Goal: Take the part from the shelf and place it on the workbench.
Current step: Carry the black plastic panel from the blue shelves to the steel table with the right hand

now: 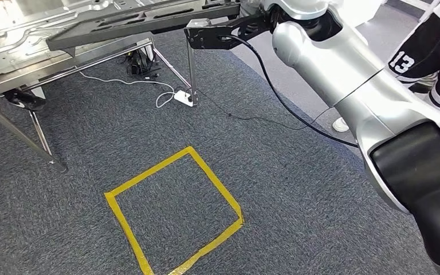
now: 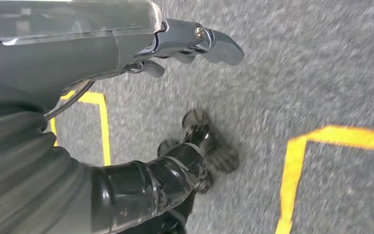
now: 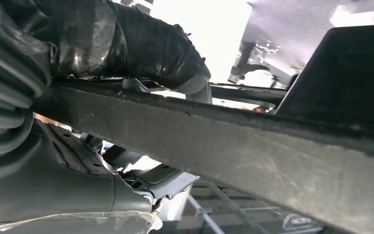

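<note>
One dark flat panel part [image 1: 132,20], long and slotted, carried at the top of the head view with its far end over the metal tabletop [image 1: 11,69].

Right hand [image 3: 126,53]: closed on the near edge of the part, dark thumb over the top face and fingers beneath, as the right wrist view shows. In the head view the right arm [image 1: 332,63] reaches forward to that end, a black cable [image 1: 275,97] trailing from it.

Left hand [image 2: 195,44]: hangs over the carpet, fingers loosely apart, holding nothing.

Tabletop: a stamped sheet-metal panel [image 1: 28,28] lies on it, and the part's far end sits above this; whether they touch cannot be told.

Step, as judged: the part is off the shelf and being delivered; placing is not yet finished. The next move calls for lowering the near end level and letting go only once the part rests flat.

Edges and room: the tabletop's front edge runs just under the part. The near end overhangs the carpet, so an early let-go could tip it off. Below, table legs [image 1: 190,74], a white power strip [image 1: 183,97] and a yellow tape square [image 1: 175,209]. A person's leg [image 1: 429,63] stands near the right arm.
</note>
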Tool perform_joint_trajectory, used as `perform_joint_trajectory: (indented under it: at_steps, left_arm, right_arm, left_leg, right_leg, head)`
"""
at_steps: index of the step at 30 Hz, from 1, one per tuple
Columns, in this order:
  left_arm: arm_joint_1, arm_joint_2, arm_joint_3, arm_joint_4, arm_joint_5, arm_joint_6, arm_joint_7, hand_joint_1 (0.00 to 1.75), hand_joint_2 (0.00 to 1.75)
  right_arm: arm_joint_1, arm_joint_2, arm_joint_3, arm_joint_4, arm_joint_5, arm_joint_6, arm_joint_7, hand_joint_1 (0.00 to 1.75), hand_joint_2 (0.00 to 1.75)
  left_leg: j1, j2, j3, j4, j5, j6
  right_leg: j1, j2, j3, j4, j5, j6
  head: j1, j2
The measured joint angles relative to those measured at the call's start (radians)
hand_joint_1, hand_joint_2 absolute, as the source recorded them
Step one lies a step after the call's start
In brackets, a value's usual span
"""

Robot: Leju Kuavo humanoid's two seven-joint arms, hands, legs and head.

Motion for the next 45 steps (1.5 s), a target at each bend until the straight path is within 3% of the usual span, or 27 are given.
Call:
perform_joint_trajectory:
  at_steps: [2, 4, 6, 7, 8, 10, 12, 15, 17, 19, 21, 22, 23, 26, 28, 29, 32, 35, 37, 38, 39, 41, 43, 45]
  left_arm:
    - [0.002, 0.002, 0.000, 0.000, -0.001, 0.000, 0.000, 0.00, 1.75]
    - [0.002, 0.002, 0.000, 0.000, -0.002, 0.000, 0.001, 0.00, 1.75]
    - [0.001, 0.002, 0.000, 0.000, -0.002, 0.000, 0.001, 0.00, 1.75]
    - [0.002, 0.003, 0.000, 0.000, -0.002, 0.000, 0.001, 0.00, 1.75]
    - [0.003, 0.003, 0.000, 0.000, -0.003, 0.000, 0.001, 0.00, 1.75]
    - [0.003, 0.004, 0.000, 0.000, -0.006, 0.001, 0.001, 0.00, 1.75]
    - [0.002, 0.003, 0.000, 0.000, -0.007, 0.001, 0.001, 0.00, 1.75]
    - [0.002, 0.003, 0.000, 0.000, -0.008, 0.000, 0.001, 0.00, 1.75]
    - [0.001, 0.004, 0.000, 0.000, -0.008, 0.000, -0.001, 0.00, 1.75]
    - [-0.002, 0.004, 0.000, 0.000, -0.009, 0.000, -0.002, 0.00, 1.75]
    - [-0.003, 0.004, 0.000, 0.000, -0.010, 0.001, -0.002, 0.00, 1.75]
    - [-0.002, 0.004, 0.000, 0.000, -0.010, 0.003, 0.000, 0.00, 1.75]
    - [-0.002, 0.004, 0.001, 0.000, -0.011, 0.007, 0.003, 0.00, 1.75]
    - [0.000, 0.002, 0.002, 0.000, -0.009, 0.019, 0.018, 0.00, 1.75]
    - [0.000, -0.001, 0.002, 0.000, -0.009, 0.021, 0.019, 0.00, 1.75]
    - [0.000, -0.001, 0.003, 0.000, -0.009, 0.021, 0.018, 0.00, 1.75]
    - [0.000, 0.000, 0.003, 0.000, -0.011, 0.021, 0.015, 0.00, 1.75]
    - [-0.001, 0.000, 0.003, 0.000, -0.014, 0.021, 0.013, 0.00, 1.75]
    - [-0.001, 0.001, 0.003, 0.000, -0.016, 0.021, 0.013, 0.00, 1.75]
    - [0.000, 0.002, 0.003, 0.000, -0.016, 0.020, 0.012, 0.00, 1.75]
    - [0.000, 0.002, 0.003, 0.000, -0.017, 0.020, 0.012, 0.00, 1.75]
    - [-0.001, 0.004, 0.003, 0.000, -0.018, 0.020, 0.011, 0.00, 1.75]
    - [-0.002, 0.004, 0.002, 0.000, -0.019, 0.021, 0.011, 0.00, 1.75]
    - [-0.002, 0.005, 0.002, 0.000, -0.020, 0.024, 0.015, 0.00, 1.75]
  right_arm:
    - [-0.002, 0.005, 0.002, 0.002, 0.000, -0.001, -0.001, 1.75, 1.75]
    - [-0.005, 0.007, 0.003, 0.006, 0.001, -0.001, -0.001, 1.75, 1.75]
    - [-0.005, 0.007, 0.003, 0.010, 0.002, -0.001, -0.001, 1.75, 1.75]
    - [-0.004, 0.007, 0.004, 0.012, 0.002, -0.001, -0.002, 1.75, 1.75]
    - [-0.003, 0.007, 0.005, 0.013, 0.002, -0.001, -0.003, 1.75, 1.75]
    - [-0.003, 0.007, 0.006, 0.014, 0.002, -0.001, -0.004, 1.75, 1.75]
    - [-0.005, 0.006, 0.006, 0.015, 0.002, -0.002, -0.004, 1.75, 1.75]
    - [-0.006, 0.007, 0.008, 0.017, 0.002, -0.002, -0.004, 1.75, 1.75]
    - [-0.006, 0.007, 0.009, 0.017, 0.002, -0.003, -0.006, 1.75, 1.75]
    - [-0.006, 0.001, 0.009, 0.016, -0.006, -0.003, -0.008, 1.75, 1.75]
    - [-0.002, -0.006, 0.009, 0.016, -0.018, -0.002, -0.011, 1.75, 1.75]
    - [0.002, -0.009, 0.009, 0.016, -0.022, -0.001, -0.012, 1.75, 1.75]
    - [0.004, -0.011, 0.009, 0.015, -0.024, -0.002, -0.013, 1.75, 1.75]
    - [0.006, -0.013, 0.009, 0.007, -0.024, -0.004, -0.013, 1.75, 1.75]
    - [0.005, -0.013, 0.009, 0.002, -0.022, -0.006, -0.009, 1.75, 1.75]
    - [0.005, -0.013, 0.009, -0.001, -0.021, -0.006, -0.007, 1.75, 1.75]
    - [0.005, -0.014, 0.009, -0.008, -0.017, -0.006, -0.005, 1.75, 1.75]
    - [0.002, -0.016, 0.009, -0.010, -0.016, -0.005, -0.003, 1.75, 1.75]
    - [0.005, -0.017, 0.009, -0.010, -0.016, -0.005, -0.001, 1.75, 1.75]
    - [0.006, -0.017, 0.009, -0.010, -0.015, -0.005, -0.002, 1.75, 1.75]
    - [0.006, -0.017, 0.009, -0.011, -0.015, -0.005, -0.002, 1.75, 1.75]
    - [0.005, -0.017, 0.009, -0.013, -0.015, -0.005, -0.002, 1.75, 1.75]
    - [0.003, -0.018, 0.009, -0.015, -0.014, -0.006, 0.000, 1.75, 1.75]
    - [0.002, -0.018, 0.009, -0.015, -0.012, -0.007, 0.002, 1.75, 1.75]
  left_leg:
    - [-0.007, 0.053, -0.017, 0.036, -0.025, -0.010]
    - [-0.003, 0.126, -0.071, 0.147, -0.078, -0.020]
    - [0.009, 0.147, -0.126, 0.247, -0.105, -0.033]
    - [0.014, 0.151, -0.131, 0.249, -0.093, -0.038]
    - [0.018, 0.156, -0.116, 0.214, -0.066, -0.044]
    - [0.018, 0.191, -0.051, 0.084, -0.006, -0.051]
    - [0.012, 0.215, -0.016, 0.012, 0.012, -0.043]
    - [0.011, 0.188, -0.016, 0.010, 0.004, -0.020]
    - [0.014, 0.168, -0.011, 0.008, 0.003, -0.009]
    - [0.012, 0.152, -0.008, 0.007, 0.003, 0.000]
    - [0.005, 0.133, -0.007, 0.007, 0.002, 0.005]
    - [0.000, 0.124, -0.005, 0.007, 0.001, 0.008]
    - [-0.005, 0.115, -0.003, 0.008, 0.000, 0.009]
    - [-0.015, 0.099, 0.001, 0.008, -0.001, 0.011]
    - [-0.013, 0.096, -0.001, 0.007, -0.001, 0.008]
    - [-0.012, 0.096, -0.002, 0.006, 0.000, 0.005]
    - [-0.015, 0.111, -0.010, 0.027, -0.021, -0.007]
    - [-0.006, 0.138, -0.075, 0.182, -0.108, -0.027]
    - [0.005, 0.146, -0.111, 0.268, -0.134, -0.041]
    - [0.010, 0.149, -0.103, 0.257, -0.120, -0.047]
    - [0.013, 0.152, -0.077, 0.210, -0.090, -0.052]
    - [0.016, 0.160, -0.004, 0.072, -0.038, -0.054]
    - [0.012, 0.164, 0.033, 0.003, -0.027, -0.044]
    - [0.010, 0.161, 0.034, 0.000, -0.028, -0.030]
  right_leg:
    - [-0.008, -0.032, 0.018, -0.023, 0.005, -0.001]
    - [-0.009, -0.064, 0.030, -0.033, 0.005, -0.003]
    - [-0.010, -0.094, 0.034, -0.032, 0.000, -0.001]
    - [-0.012, -0.109, 0.036, -0.030, -0.004, 0.002]
    - [-0.014, -0.122, 0.038, -0.027, -0.009, 0.006]
    - [-0.015, -0.146, 0.040, -0.016, -0.022, 0.019]
    - [-0.008, -0.165, 0.041, -0.005, -0.034, 0.032]
    - [-0.006, -0.183, 0.049, -0.004, -0.044, 0.046]
    - [-0.014, -0.143, 0.037, 0.032, -0.074, 0.051]
    - [-0.017, -0.083, -0.019, 0.146, -0.130, 0.050]
    - [-0.011, -0.063, -0.093, 0.270, -0.165, 0.044]
    - [-0.007, -0.061, -0.113, 0.291, -0.157, 0.038]
    - [-0.001, -0.058, -0.114, 0.272, -0.130, 0.029]
    - [0.019, -0.046, -0.046, 0.084, -0.023, -0.014]
    - [0.029, -0.041, -0.019, 0.024, -0.007, -0.030]
    - [0.030, -0.043, -0.016, 0.018, -0.005, -0.030]
    - [0.019, -0.053, 0.001, -0.010, 0.006, -0.026]
    - [0.009, -0.065, 0.009, -0.021, 0.010, -0.025]
    - [0.004, -0.069, 0.009, -0.020, 0.009, -0.023]
    - [0.001, -0.070, 0.009, -0.018, 0.007, -0.020]
    - [-0.003, -0.071, 0.010, -0.014, 0.004, -0.015]
    - [-0.007, -0.073, 0.008, -0.002, -0.004, -0.001]
    - [-0.006, -0.074, 0.005, 0.006, -0.010, 0.012]
    - [-0.004, -0.077, 0.005, 0.006, -0.010, 0.022]
  head:
    - [-0.004, 0.000]
    - [-0.007, 0.000]
    - [-0.007, 0.000]
    - [-0.008, 0.000]
    - [-0.008, 0.000]
    - [-0.008, 0.000]
    - [-0.005, 0.000]
    - [-0.003, 0.000]
    - [-0.002, 0.000]
    - [-0.002, 0.000]
    - [-0.002, 0.000]
    - [-0.002, 0.000]
    - [-0.002, 0.000]
    - [-0.003, 0.000]
    - [-0.002, 0.000]
    - [-0.001, 0.000]
    - [-0.002, 0.000]
    - [-0.003, 0.000]
    - [-0.003, 0.000]
    - [-0.003, 0.000]
    - [-0.003, 0.000]
    - [-0.003, 0.000]
    - [-0.003, 0.000]
    - [-0.002, 0.000]
